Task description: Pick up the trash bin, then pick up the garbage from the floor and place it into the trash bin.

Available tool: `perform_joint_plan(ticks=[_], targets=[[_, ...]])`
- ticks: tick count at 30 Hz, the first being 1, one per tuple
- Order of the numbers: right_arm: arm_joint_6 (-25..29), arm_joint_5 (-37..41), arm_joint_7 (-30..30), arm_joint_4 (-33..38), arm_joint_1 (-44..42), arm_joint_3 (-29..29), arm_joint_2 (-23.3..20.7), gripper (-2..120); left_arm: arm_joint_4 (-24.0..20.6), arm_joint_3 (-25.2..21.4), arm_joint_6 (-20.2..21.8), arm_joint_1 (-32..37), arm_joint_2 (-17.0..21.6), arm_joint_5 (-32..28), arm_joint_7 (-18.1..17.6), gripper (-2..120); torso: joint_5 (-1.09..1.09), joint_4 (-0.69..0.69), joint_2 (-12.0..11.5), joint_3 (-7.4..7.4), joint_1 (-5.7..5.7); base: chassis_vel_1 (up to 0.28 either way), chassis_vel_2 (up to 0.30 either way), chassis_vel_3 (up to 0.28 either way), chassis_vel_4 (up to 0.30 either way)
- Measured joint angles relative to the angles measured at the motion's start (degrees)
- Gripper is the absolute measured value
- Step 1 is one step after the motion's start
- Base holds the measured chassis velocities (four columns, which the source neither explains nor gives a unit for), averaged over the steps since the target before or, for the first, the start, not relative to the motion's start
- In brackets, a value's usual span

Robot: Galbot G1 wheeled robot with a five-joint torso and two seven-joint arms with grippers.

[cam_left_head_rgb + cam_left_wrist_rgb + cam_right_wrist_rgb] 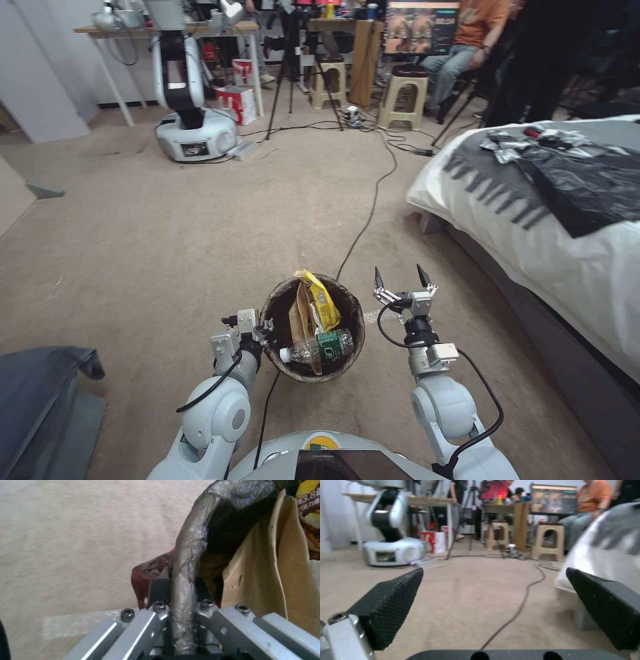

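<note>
- My left gripper (pixel 265 328), low and left of centre in the head view, is pinched on the near-left rim of the trash bin (pixel 347 310); the left wrist view shows the liner-wrapped rim (pixel 183 580) clamped between the jaws.
- The bin sits at lower centre and holds a yellow wrapper (pixel 321 300), a tan paper bag (pixel 301 313) and a clear bottle (pixel 313 347).
- I judge the bin light and thin-walled; its liner looks slick, so the stiff rim is the safest hold.
- My right gripper (pixel 403 275) hovers just right of the bin, jaws spread and empty.
- A cable (pixel 367 220) trails across the carpet beyond it.
- The bed (pixel 533 227) crowds the right side; open floor lies left and ahead.
</note>
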Motion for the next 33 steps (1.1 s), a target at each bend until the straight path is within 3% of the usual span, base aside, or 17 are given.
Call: perform_joint_plan(ticks=[33], targets=[[0.09, -0.28, -0.37, 0.35, -0.18, -0.07, 0.01, 100, 0.73, 0.53, -1.49, -0.26, 0.01, 0.59, -0.02, 0, 0.0, 0.02, 0.0, 0.0, 0.0, 0.108, 0.103, 0.11, 0.106]])
